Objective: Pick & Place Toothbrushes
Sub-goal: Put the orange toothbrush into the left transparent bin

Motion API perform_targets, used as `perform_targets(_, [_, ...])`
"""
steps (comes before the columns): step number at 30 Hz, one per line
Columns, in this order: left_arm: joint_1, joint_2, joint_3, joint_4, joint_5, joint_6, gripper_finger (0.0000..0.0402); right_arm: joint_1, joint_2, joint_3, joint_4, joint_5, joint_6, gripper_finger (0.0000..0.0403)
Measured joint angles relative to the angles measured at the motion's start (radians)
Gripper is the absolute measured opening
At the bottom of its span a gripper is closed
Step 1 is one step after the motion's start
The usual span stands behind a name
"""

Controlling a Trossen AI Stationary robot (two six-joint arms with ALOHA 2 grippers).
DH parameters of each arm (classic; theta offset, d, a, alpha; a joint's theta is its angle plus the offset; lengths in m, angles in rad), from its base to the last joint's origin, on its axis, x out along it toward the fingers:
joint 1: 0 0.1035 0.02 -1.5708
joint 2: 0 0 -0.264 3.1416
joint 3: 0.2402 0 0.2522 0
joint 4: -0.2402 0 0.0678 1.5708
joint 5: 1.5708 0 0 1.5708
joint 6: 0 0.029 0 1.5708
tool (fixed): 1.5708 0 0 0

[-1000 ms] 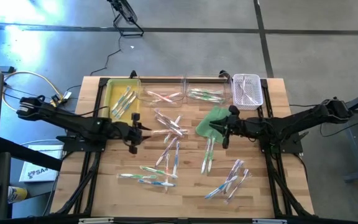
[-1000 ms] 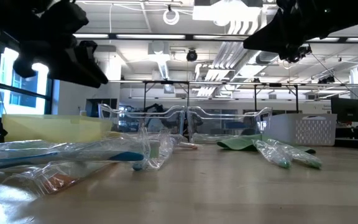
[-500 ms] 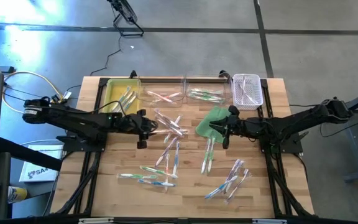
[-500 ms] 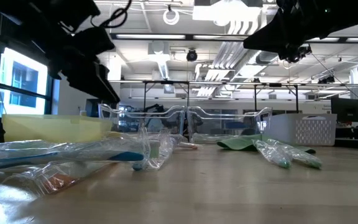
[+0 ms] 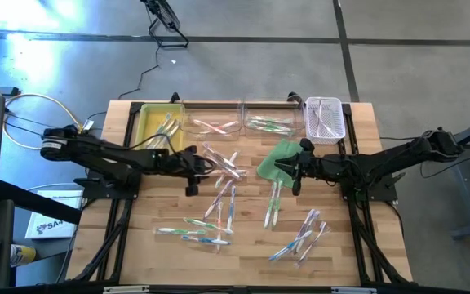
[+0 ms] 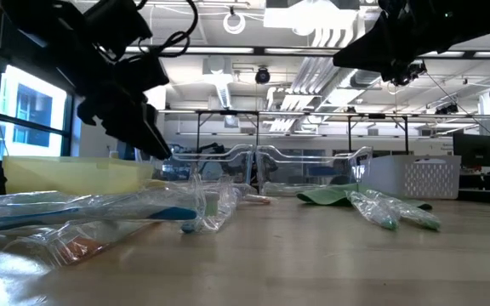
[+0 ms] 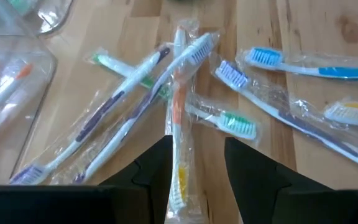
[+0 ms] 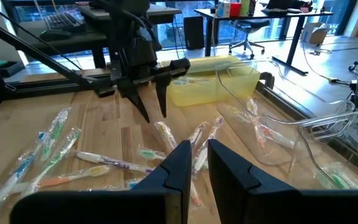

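Observation:
Many wrapped toothbrushes lie flat on the wooden table: a crossed pile at the centre (image 5: 223, 163), more toward the near edge (image 5: 192, 232) and at the near right (image 5: 303, 237). My left gripper (image 5: 192, 178) hangs open just left of the centre pile, slanting down. In the left wrist view its fingers (image 7: 197, 174) stand on either side of an orange-and-white toothbrush (image 7: 179, 118) without touching it. My right gripper (image 5: 294, 176) waits above the green cloth (image 5: 277, 157). A narrow gap (image 8: 199, 163) shows between its fingers, with nothing in it.
Along the far edge stand a yellow tray (image 5: 147, 131), two clear containers (image 5: 219, 114) (image 5: 288, 114) and a white basket (image 5: 339, 129), each with some toothbrushes inside. Bare wood lies along the near edge and at the table's left.
My left gripper has moved toward the table's right, from beside the yellow tray to the centre pile of toothbrushes. It has sunk a little and tilted to point more steeply down. Its fingers stay open. The toothbrushes have not moved.

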Motion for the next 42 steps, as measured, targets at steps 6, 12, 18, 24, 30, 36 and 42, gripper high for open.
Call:
perform_targets(6, [0.000, 0.042, 0.000, 0.021, 0.000, -0.019, 0.0141, 0.000, 0.000, 0.000, 0.000, 0.000, 0.000, 0.0045])
perform_targets(12, [0.003, 0.071, 0.000, 0.028, -0.010, -0.047, 0.0141, 0.000, 0.000, 0.000, 0.000, 0.000, 0.000, 0.0045])
perform_targets(18, [0.058, 0.102, 0.000, 0.025, 0.001, -0.093, 0.0141, 0.000, 0.000, 0.000, 0.000, 0.000, 0.000, 0.0045])
perform_targets(24, [0.109, 0.109, 0.000, 0.025, 0.087, -0.071, 0.0141, 0.000, 0.000, 0.000, 0.000, 0.000, 0.000, 0.0045])
perform_targets(30, [0.111, 0.108, 0.000, 0.026, 0.098, -0.053, 0.0141, 0.000, 0.000, 0.000, 0.000, 0.000, -0.001, 0.0045])
perform_targets(36, [0.111, 0.108, 0.000, 0.030, 0.098, -0.025, 0.0141, 0.000, 0.000, 0.000, 0.000, 0.000, -0.001, 0.0045])
perform_targets(42, [0.111, 0.108, -0.001, 0.089, 0.049, 0.007, 0.0141, 0.000, 0.000, 0.000, -0.001, 0.000, -0.001, 0.0045])
